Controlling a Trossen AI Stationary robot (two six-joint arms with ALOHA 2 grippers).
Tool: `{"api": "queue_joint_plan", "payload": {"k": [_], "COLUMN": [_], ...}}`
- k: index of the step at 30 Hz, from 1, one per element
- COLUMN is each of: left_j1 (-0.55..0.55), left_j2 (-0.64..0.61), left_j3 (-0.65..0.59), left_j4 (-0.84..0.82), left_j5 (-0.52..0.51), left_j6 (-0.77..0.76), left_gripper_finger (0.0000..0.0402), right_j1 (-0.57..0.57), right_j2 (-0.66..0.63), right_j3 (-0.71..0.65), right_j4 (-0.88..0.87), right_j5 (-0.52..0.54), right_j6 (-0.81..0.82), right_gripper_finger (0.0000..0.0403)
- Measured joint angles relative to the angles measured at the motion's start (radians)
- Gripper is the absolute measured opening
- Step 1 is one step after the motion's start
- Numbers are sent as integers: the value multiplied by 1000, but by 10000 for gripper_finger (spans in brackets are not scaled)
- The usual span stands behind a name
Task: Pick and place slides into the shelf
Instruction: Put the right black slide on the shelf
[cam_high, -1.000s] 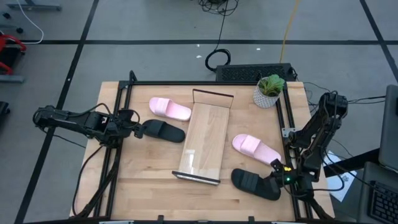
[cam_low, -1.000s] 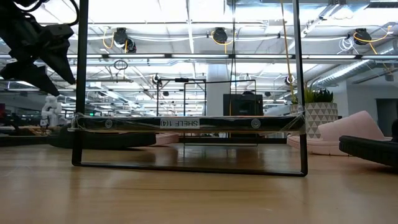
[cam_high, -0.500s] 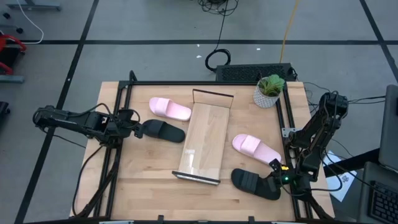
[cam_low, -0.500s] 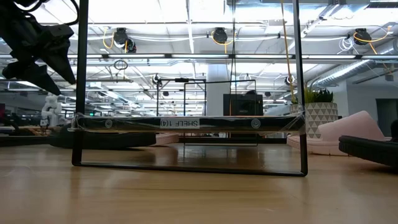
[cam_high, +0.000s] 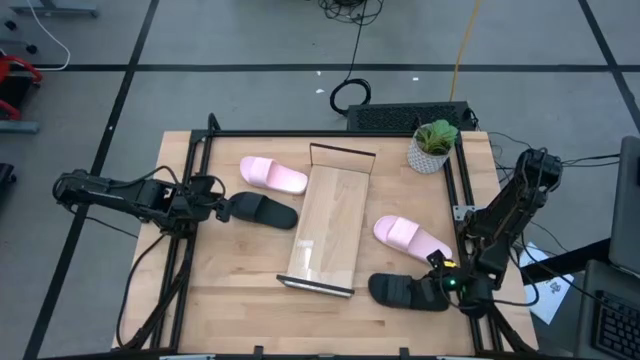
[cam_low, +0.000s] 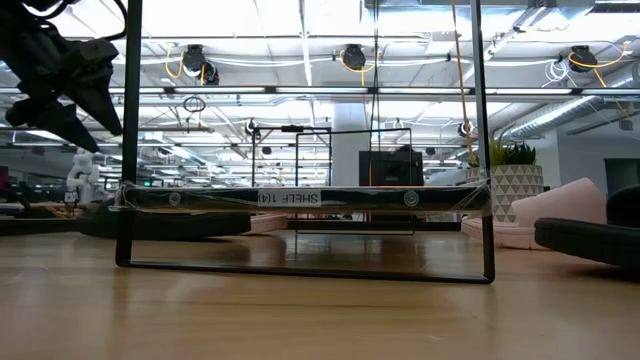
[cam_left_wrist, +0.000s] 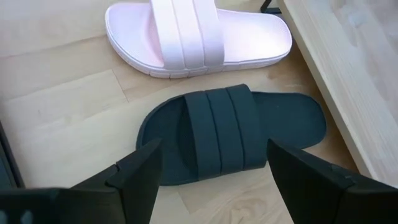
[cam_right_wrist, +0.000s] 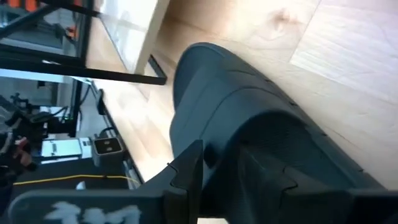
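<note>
Two pale pink slides (cam_high: 272, 174) (cam_high: 410, 237) and two black slides lie on the table around the shelf (cam_high: 330, 225), a light-wood board in a dark wire frame. My left gripper (cam_high: 222, 208) hangs open over the left black slide (cam_left_wrist: 230, 134), which rests flat on its sole, with one finger on either side and not touching. My right gripper (cam_high: 440, 287) is shut on the right black slide (cam_high: 405, 292) near the table's near right corner. My right gripper pinches the black slide's side edge by the strap between its two fingers (cam_right_wrist: 186, 171). The fingers come from the right, slanting downward, along the slide's length. Whether the slide is lifted clear of the table, I cannot tell.
A potted plant (cam_high: 432, 147) stands at the far right corner. The right pink slide lies just beyond the held black one. The shelf's near wire frame (cam_low: 300, 270) stands upright across the table's middle. Black rails (cam_high: 190, 240) run along the table's sides.
My right gripper has moved a little toward the table's left edge, still shut on the black slide. The slide has shifted with it toward the shelf's near end. My left gripper has kept still.
</note>
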Motion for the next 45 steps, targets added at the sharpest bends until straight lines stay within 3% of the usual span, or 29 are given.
{"api": "queue_joint_plan", "payload": {"k": [16, 32, 38, 45], "left_j1": [0, 0, 0, 0], "left_j2": [0, 0, 0, 0], "left_j3": [0, 0, 0, 0], "left_j4": [0, 0, 0, 0], "left_j5": [-9, -27, -34, -34], "left_j6": [22, 52, 52, 52], "left_gripper_finger": [282, 282, 282, 282], "right_j1": [-29, -20, -22, -22], "right_j2": [13, 13, 13, 13], "right_j3": [0, 0, 0, 0], "right_j4": [-13, 45, 45, 45], "right_j5": [-120, 20, 20, 20], "right_j6": [23, -3, -2, -3], "right_gripper_finger": [91, 91, 89, 57]}}
